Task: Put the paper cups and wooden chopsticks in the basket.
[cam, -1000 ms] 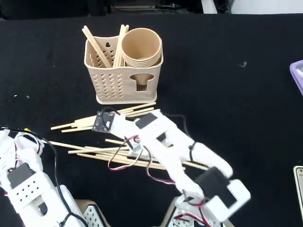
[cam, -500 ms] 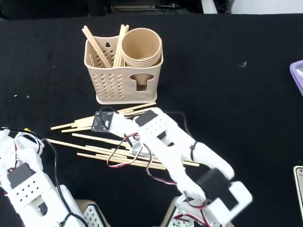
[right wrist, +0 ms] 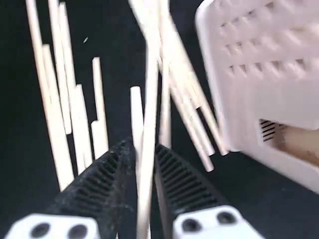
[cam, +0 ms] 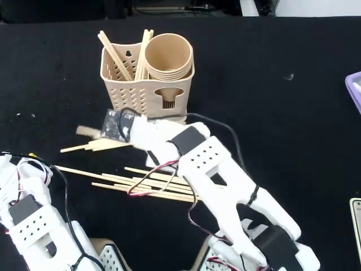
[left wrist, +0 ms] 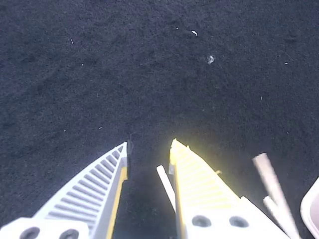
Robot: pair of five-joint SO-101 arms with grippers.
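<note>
High view, far left: the left arm (cam: 28,220) sits at the near corner of the black cloth (cam: 271,113), well apart from the basket.
Left gripper (left wrist: 149,144): jaws parted over bare cloth, gripping nothing; one loose stick end (left wrist: 166,185) lies just beside a finger.
Loose chopsticks (cam: 141,183): a fan of them lies flat on the cloth in front of the basket, with a smaller bundle (cam: 93,147) between the fan and the basket.
Right gripper (right wrist: 143,147): jaws closed to a narrow slit on a single chopstick (right wrist: 144,194), which runs out past the fingertips; from above, this arm's tip is near the basket's left front corner, over the smaller bundle.
Basket (cam: 130,96): upright at the back of the cloth, its left compartment holding several sticks (cam: 115,53) and its right one a nested stack of cups (cam: 168,53).
Far right: a purple rim (cam: 354,90) pokes in at the edge, apart from the work.
Progress: no cup is seen on the cloth, so that half looks done; the chopsticks look partly done, with one in the grip and most of a dozen or so left to carry.
</note>
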